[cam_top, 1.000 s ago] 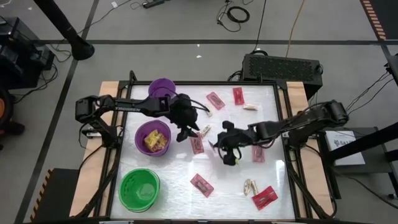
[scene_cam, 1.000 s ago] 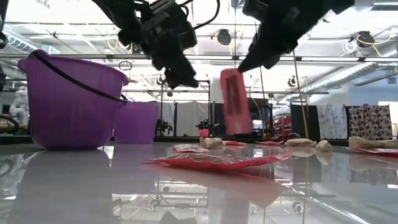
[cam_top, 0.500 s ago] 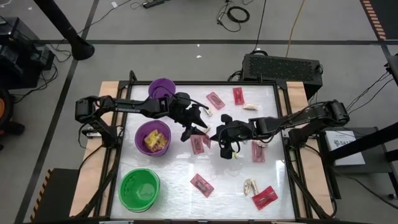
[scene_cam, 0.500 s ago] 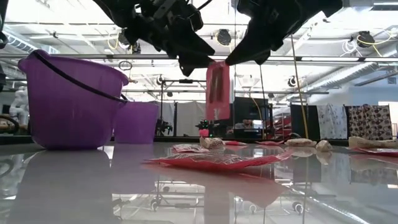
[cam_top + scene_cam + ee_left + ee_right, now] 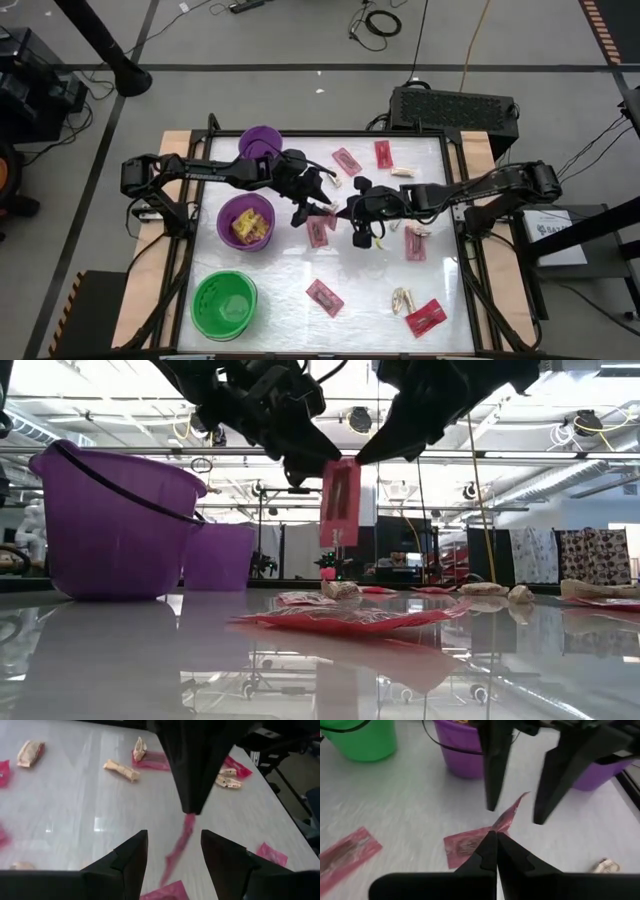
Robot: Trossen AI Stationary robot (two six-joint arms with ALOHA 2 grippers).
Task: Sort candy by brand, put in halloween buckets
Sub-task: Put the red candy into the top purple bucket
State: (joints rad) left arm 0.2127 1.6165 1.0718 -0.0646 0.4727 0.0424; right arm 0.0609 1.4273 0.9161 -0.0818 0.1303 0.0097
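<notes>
Pink-red flat packet (image 5: 340, 503) hangs upright in the air above the table (image 5: 370, 290), pinched at its top edge by the right gripper (image 5: 352, 459), whose fingers are clenched tight on it. The left gripper (image 5: 322, 205) sits just beside that packet on the side toward the wide purple bucket (image 5: 246, 222), its fingers (image 5: 129, 862) spread apart and released, with the hanging packet lined up between them but not touched in the left wrist view. Landmark for the rest: the wide purple bucket, which holds yellow packets (image 5: 248, 228). The small purple bucket (image 5: 259, 142) stands just beyond it toward the far table edge; the green bucket (image 5: 224, 304) stands on its near side, toward the front edge. A second pink-red packet (image 5: 316, 232) lies flat on the table just beside the wide purple bucket, under the two grippers. More pink-red packets lie well apart from that bucket: one (image 5: 324, 297) toward the front, one (image 5: 426, 317) near the front right corner, one (image 5: 415, 243) past the right gripper, and two (image 5: 347, 161) near the far edge. Pale tan pieces (image 5: 402, 299) lie close to the front right packet, another (image 5: 402, 172) near the far edge. In the low view the two purple buckets stand side by side, clear of both arms.
</notes>
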